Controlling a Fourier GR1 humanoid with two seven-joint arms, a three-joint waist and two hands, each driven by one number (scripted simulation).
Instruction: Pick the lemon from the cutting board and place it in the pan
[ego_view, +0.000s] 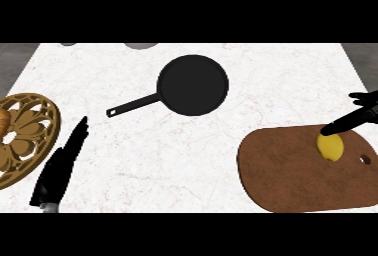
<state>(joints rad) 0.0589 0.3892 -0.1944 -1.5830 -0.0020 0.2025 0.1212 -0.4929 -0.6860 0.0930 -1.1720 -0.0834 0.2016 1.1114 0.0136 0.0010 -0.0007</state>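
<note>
head view, looked steeply down at a pale marble counter (221, 165). went left to right.

far left: a round golden trivet with cut-out leaf shapes (26, 137), partly off the edge, with a bit of something orange at its left rim, too little shown to name.

just beside it: left hand (63, 165), black, flat and long, fingers straight and pressed together, pointed up the counter. held nothing. looked at rest.

middle, further up: black pan (193, 85), round, with its thin handle out to the lower left. nothing inside it.

right, lower down: brown cutting board (295, 175) with a small hole near its right edge. lemon (331, 146) lay on the board, near the top edge, well apart from the pan.

far right: right hand (353, 120), in from the right edge. one long finger straight and tipped down onto the top of the lemon, touching or nearly so. not curled round it. thumb side hard to make out.

by the look of it, very early in the job. lemon not picked up yet. left to do: close round the lemon, lift it, carry it left and up to the pan, put it in.
</note>
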